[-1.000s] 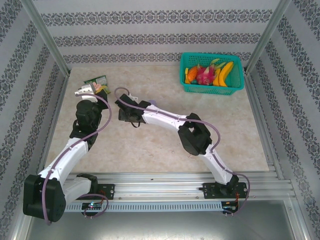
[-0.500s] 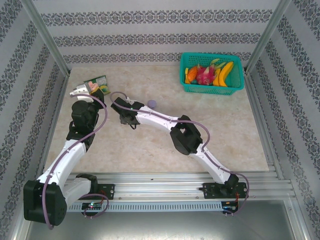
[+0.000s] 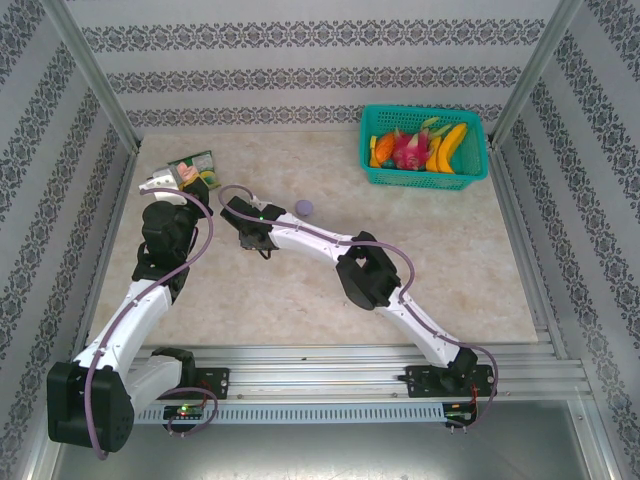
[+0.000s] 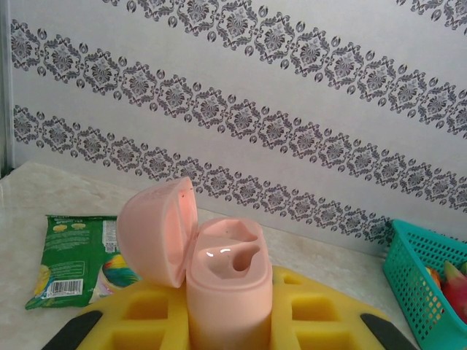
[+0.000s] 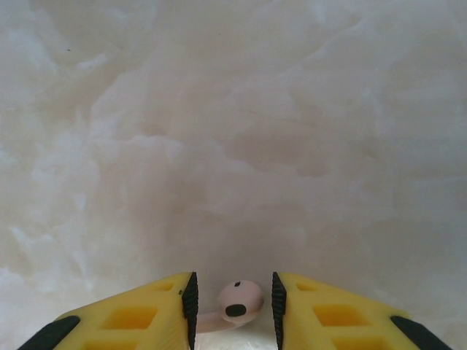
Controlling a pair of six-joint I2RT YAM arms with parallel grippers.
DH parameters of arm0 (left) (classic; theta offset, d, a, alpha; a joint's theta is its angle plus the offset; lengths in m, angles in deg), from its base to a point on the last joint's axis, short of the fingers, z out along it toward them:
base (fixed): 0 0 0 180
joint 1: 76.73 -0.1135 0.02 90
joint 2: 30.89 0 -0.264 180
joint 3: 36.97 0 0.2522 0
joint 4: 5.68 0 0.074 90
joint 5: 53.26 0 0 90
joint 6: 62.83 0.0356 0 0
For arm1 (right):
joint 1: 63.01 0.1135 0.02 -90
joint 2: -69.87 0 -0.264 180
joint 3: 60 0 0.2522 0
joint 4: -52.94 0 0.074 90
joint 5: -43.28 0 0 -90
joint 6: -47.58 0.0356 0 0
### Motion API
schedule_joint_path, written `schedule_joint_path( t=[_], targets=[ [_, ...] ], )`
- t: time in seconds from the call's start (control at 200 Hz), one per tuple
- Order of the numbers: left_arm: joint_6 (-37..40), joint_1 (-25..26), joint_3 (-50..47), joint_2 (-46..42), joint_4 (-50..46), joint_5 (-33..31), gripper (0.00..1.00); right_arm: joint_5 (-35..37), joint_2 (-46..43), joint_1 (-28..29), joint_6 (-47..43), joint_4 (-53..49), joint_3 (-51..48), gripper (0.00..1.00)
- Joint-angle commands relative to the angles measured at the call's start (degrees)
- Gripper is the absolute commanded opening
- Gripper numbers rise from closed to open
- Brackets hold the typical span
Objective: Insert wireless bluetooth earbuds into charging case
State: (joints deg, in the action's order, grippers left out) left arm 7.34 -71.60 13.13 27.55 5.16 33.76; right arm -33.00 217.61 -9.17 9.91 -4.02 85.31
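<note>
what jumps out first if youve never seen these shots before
The open pink charging case, gripped upright in the left end effector with its lid swung left, dominates the left wrist view. In the right wrist view a pale pink earbud lies on the marble table between the open fingers of the right end effector. From above, a teal basket of bright fruit sits at the table's far right corner.

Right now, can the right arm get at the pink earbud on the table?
Probably yes: the pink earbud lies on the table between the open fingers of the right hand, with nothing in the way.
</note>
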Motion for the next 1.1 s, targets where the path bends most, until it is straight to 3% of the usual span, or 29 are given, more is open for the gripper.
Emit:
schedule_joint_path(
  t=[0.0, 0.23, 0.52, 0.774, 1.094],
  targets=[
    [-1.26, -0.74, -0.72, -0.32, 0.94, 1.24, 0.0, 1.58, 2.01, -0.06, -0.82, -1.67, 2.21, 0.34],
    [-1.92, -0.75, -0.79, 0.28, 1.37, 1.93, 0.0, 2.03, 3.71, -0.06, -2.67, -2.94, 4.33, 0.32],
    [-2.45, -0.78, -0.84, 0.03, 0.98, 2.53, 0.0, 2.62, 2.07, -0.03, -3.58, -2.51, 1.02, 0.2],
    [-2.93, -0.77, -0.55, -0.25, 0.11, 3.99, 0.0, 6.23, -5.97, 0.03, -9.21, 0.13, -9.63, 0.16],
    [-5.29, -0.73, -0.28, 0.14, -0.03, 8.26, 0.0, 8.93, -20.73, -0.31, -15.08, 7.17, -33.79, 0.15]
  ],
)
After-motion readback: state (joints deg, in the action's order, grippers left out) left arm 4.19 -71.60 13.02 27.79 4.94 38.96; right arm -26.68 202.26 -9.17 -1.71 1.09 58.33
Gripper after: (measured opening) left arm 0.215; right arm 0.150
